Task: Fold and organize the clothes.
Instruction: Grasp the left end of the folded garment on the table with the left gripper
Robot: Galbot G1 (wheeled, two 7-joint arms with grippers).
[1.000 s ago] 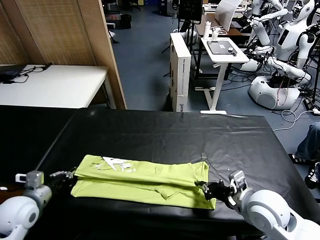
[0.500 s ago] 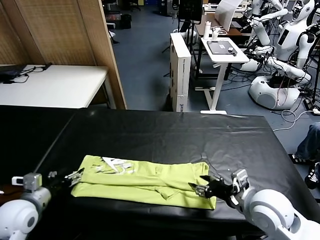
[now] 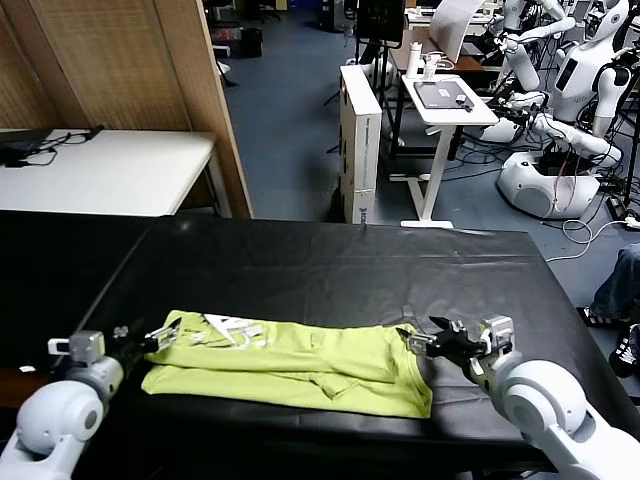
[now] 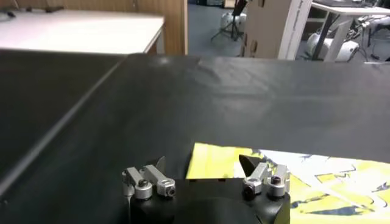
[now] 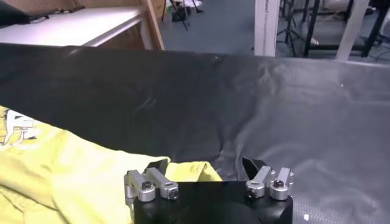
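Observation:
The clothes are one lime yellow-green T-shirt [image 3: 290, 360] lying folded into a long band near the front of the black-covered table [image 3: 330, 265]. White print shows at its left end. My left gripper [image 3: 150, 337] is open at the band's far left corner, and the left wrist view shows the shirt corner [image 4: 210, 167] lying between the spread fingers of that gripper [image 4: 204, 163]. My right gripper [image 3: 428, 338] is open at the far right corner. In the right wrist view the shirt [image 5: 61, 176] ends in a point between the fingers of that gripper [image 5: 204, 164]. Neither gripper holds anything.
The table's front edge runs just below the shirt. Behind the table stand a wooden partition [image 3: 130, 60], a white table [image 3: 100, 170], a white upright box [image 3: 360, 140], a small white stand desk [image 3: 445, 100] and other robots [image 3: 560, 150] at the far right.
Both grippers have opened and let go of the shirt's near edge. They have moved away from me to the band's far corners. The shirt lies flatter.

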